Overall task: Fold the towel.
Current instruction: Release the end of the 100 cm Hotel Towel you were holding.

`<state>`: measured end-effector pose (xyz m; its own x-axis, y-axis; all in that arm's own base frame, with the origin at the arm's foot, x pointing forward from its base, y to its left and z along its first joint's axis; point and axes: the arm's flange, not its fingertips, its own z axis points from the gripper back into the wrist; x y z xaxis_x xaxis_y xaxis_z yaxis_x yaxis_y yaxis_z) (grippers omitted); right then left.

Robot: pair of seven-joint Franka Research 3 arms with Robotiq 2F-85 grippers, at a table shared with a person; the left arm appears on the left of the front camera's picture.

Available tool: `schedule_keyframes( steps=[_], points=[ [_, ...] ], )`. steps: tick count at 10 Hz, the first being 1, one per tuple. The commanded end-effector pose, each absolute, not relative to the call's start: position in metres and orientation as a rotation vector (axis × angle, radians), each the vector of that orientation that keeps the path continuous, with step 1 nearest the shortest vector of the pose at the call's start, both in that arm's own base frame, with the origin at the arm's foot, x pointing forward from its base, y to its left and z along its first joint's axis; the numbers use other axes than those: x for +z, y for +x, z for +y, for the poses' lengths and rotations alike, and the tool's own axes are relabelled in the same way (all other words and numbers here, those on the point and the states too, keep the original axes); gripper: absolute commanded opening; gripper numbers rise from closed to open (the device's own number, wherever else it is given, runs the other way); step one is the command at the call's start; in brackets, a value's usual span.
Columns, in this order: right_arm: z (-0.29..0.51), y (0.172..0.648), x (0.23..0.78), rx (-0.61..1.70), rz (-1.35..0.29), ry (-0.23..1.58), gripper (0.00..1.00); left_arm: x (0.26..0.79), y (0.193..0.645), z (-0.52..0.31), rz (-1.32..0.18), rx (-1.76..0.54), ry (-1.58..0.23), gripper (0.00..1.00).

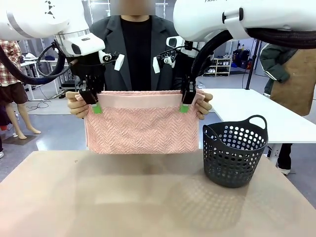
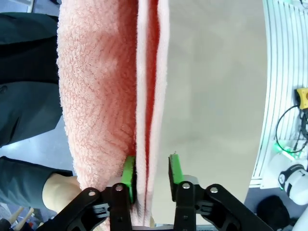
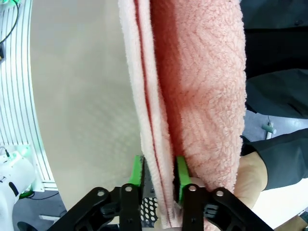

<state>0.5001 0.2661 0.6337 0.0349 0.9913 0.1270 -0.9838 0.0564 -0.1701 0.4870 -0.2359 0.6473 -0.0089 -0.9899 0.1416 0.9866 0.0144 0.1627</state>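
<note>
The salmon-pink towel (image 1: 140, 131) hangs doubled above the table, and a person's hands (image 1: 76, 106) hold its two top corners. My left gripper (image 1: 95, 106) straddles the top edge near the picture's left corner. In the left wrist view the gripper (image 2: 151, 171) is open: the towel's (image 2: 96, 96) thin front layers lie against one green pad, with a sliver of gap before the other pad. My right gripper (image 1: 184, 104) sits at the other corner. In the right wrist view the gripper (image 3: 159, 172) is shut on the towel's (image 3: 202, 86) front layers.
A dark perforated basket (image 1: 234, 153) stands on the beige table (image 1: 123, 197) at the right, beside the towel's right end. The person stands close behind the towel, with a hand (image 2: 57, 192) beside my left fingers and the other hand (image 3: 250, 178) beside my right ones.
</note>
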Motion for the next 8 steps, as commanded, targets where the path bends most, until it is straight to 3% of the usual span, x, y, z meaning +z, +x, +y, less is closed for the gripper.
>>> schedule_keyframes(
  steps=[1,2,3,4,6,8],
  points=[
    [0.259,0.496,0.641,1.51,-0.232,-0.038,1.0,0.656,0.483,-0.229,-0.294,-1.542,-0.006,0.56],
    [0.255,0.496,0.645,1.501,-0.241,-0.038,1.0,0.662,0.481,-0.228,-0.306,-1.539,-0.007,1.0],
    [0.253,0.493,0.655,1.497,-0.258,-0.034,1.0,0.672,0.477,-0.228,-0.335,-1.547,-0.022,0.94],
    [0.245,0.489,0.671,1.477,-0.301,-0.008,0.79,0.686,0.472,-0.224,-0.381,-1.52,-0.041,1.0],
    [0.218,0.479,0.696,1.363,-0.357,0.049,1.0,0.71,0.458,-0.204,-0.447,-1.401,-0.092,1.0],
    [0.155,0.461,0.723,1.277,-0.424,0.216,1.0,0.731,0.435,-0.15,-0.537,-1.229,-0.133,1.0]
  ],
)
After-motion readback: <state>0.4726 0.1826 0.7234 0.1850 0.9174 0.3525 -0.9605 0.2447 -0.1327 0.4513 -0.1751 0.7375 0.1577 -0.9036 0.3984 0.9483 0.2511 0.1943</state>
